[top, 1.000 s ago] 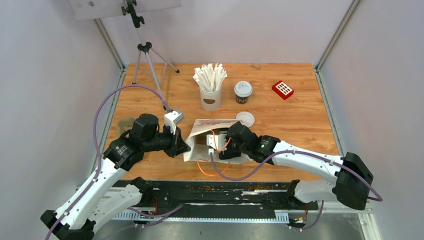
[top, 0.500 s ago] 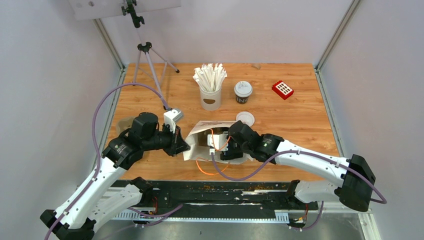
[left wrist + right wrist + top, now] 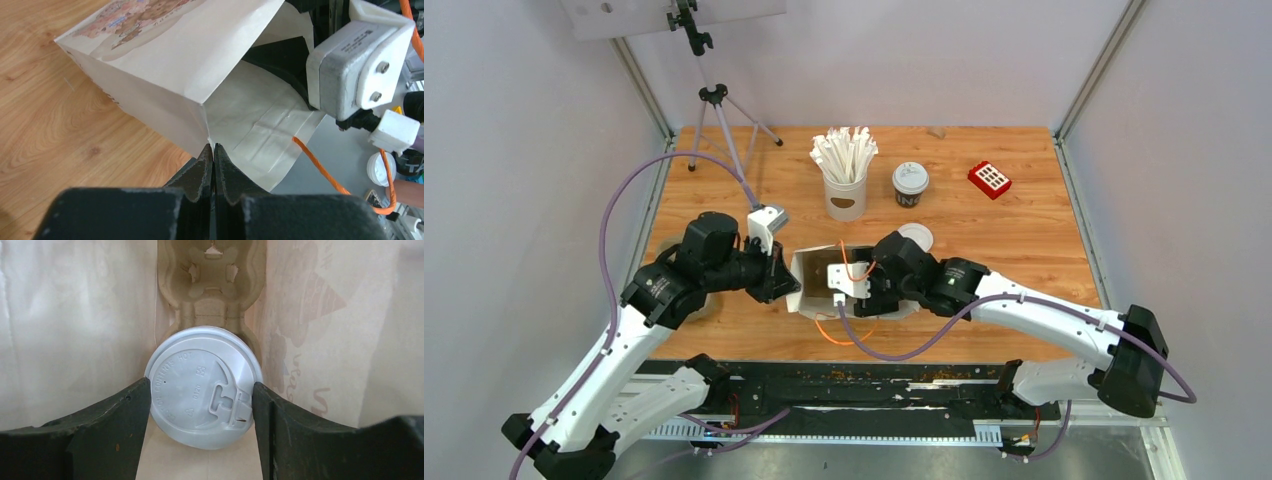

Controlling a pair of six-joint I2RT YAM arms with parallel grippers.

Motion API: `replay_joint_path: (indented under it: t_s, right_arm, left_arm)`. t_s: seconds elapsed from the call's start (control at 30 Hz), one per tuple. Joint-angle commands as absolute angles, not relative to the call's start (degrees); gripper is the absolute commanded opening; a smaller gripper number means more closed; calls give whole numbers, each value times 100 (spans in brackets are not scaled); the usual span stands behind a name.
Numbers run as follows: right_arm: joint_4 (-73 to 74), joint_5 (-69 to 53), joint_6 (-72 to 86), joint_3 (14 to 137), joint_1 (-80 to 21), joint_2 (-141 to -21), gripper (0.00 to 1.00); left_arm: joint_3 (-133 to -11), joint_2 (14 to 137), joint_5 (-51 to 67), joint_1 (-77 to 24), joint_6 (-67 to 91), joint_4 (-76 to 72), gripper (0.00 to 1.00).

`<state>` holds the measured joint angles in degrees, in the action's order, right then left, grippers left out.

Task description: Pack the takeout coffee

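Note:
A white-lidded takeout coffee cup (image 3: 202, 385) sits tilted inside the paper bag (image 3: 809, 280), in the near hollow of the beige pulp carrier (image 3: 212, 270). My right gripper (image 3: 201, 385) reaches into the bag, and its dark fingers (image 3: 120, 415) press both sides of the cup's lid. My left gripper (image 3: 213, 147) is shut on the edge of the bag's mouth (image 3: 207, 135) and holds it open. A second dark brown coffee cup (image 3: 911, 184) with a white lid stands at the back of the table, apart from both arms.
A white cup of paper-wrapped sticks (image 3: 846, 170) stands left of the second cup. A loose white round lid (image 3: 915, 238) lies just behind the bag. A red block (image 3: 990, 179) sits at back right and a tripod (image 3: 714, 110) at back left. An orange cord (image 3: 839, 335) loops under the bag.
The left gripper has raised the bag's edge a little. The right gripper has risen a little in the bag and its fingers have narrowed onto the cup.

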<state>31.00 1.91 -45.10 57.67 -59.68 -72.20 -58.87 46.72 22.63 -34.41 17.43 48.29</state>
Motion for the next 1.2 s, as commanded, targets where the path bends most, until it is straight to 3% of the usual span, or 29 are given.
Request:
replay_joint_path:
  t_s: [0.0,0.13,0.43,1.17]
  right_arm:
    - [3179,-294,-4473,6292,-6086,-7342,60]
    - [3320,-428,-4456,6510,-6100,-7500,63]
    - [2855,-192,-4542,5993,-6095,-7551,54]
    - [2295,339,-4604,5168,-6064,-7700,60]
  left_arm:
    - [-6448,4813,2027,-3424,1811,5293,8]
    - [-6755,4990,1934,-3422,1884,5676,8]
    - [-6286,4624,2031,-3426,1944,5390,9]
    - [-5170,3940,2760,-3428,1799,4595,16]
